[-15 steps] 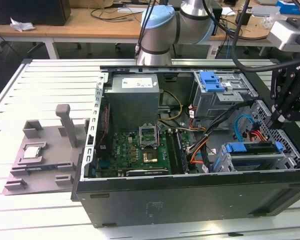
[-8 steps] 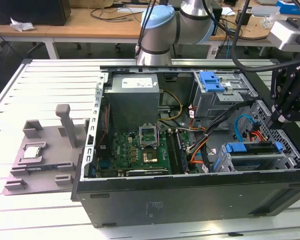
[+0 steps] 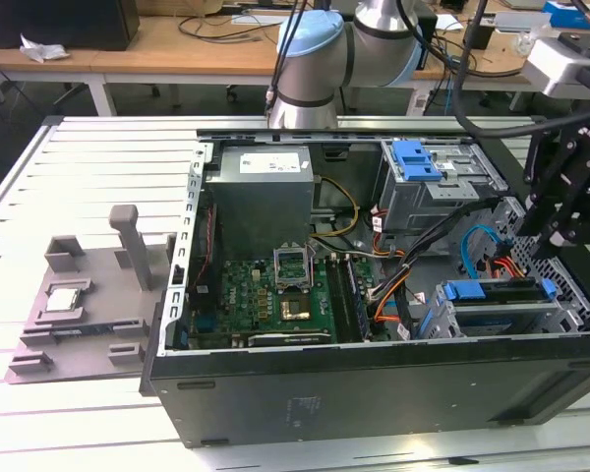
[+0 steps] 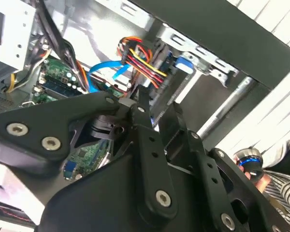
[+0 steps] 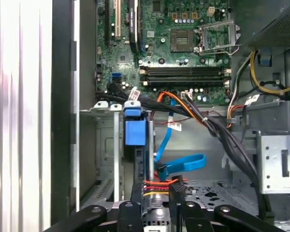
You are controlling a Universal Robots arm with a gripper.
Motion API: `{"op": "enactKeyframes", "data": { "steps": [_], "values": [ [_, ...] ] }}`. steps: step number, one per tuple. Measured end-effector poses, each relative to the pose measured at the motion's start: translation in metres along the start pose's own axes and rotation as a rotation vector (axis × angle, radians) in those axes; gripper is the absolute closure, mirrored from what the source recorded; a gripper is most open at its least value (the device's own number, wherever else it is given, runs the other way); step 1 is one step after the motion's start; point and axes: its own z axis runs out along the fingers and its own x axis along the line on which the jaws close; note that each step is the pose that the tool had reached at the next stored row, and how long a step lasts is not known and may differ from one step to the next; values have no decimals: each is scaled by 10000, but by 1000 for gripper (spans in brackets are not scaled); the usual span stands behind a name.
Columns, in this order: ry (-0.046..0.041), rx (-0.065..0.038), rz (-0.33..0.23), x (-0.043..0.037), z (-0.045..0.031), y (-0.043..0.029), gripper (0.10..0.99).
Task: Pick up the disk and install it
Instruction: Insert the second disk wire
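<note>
The disk [image 3: 492,293] stands on edge in the drive bay at the front corner of the open computer case [image 3: 374,383], on the exterior view's right. Its bright blue bracket [image 5: 135,131] and silver edge show in the first wrist view, with a light-blue data cable [image 5: 183,163] and red, orange and yellow power wires [image 5: 157,184] at its near end. My gripper [image 3: 556,246] hangs over that end of the disk, its black links [image 5: 156,193] lying to either side of the drive's edge. The second wrist view shows the gripper [image 4: 158,108] above the same wire bundle.
A grey drive cage with a blue latch [image 3: 418,162] sits at the back of the case, beside the power supply [image 3: 261,192] and the motherboard [image 3: 275,290]. A grey fixture [image 3: 79,315] holding a small square chip [image 3: 64,300] lies outside the case. A striped sleeve [image 4: 280,188] is close by.
</note>
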Motion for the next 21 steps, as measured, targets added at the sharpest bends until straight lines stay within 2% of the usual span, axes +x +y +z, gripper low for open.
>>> {"op": "enactKeyframes", "data": {
  "steps": [1,4,6,12,13,14,16,20,21],
  "values": [
    [2,1,-45,-22,16,55,725],
    [10,7,-214,-22,74,156,725],
    [16,10,-291,-23,93,189,725],
    [17,11,-309,-23,98,195,725],
    [17,11,-309,-22,97,195,804],
    [17,11,-310,-22,98,194,804],
    [17,11,-310,-22,98,195,925],
    [16,11,-311,-19,99,194,925],
    [41,11,-310,-9,100,194,925]
  ]
}}
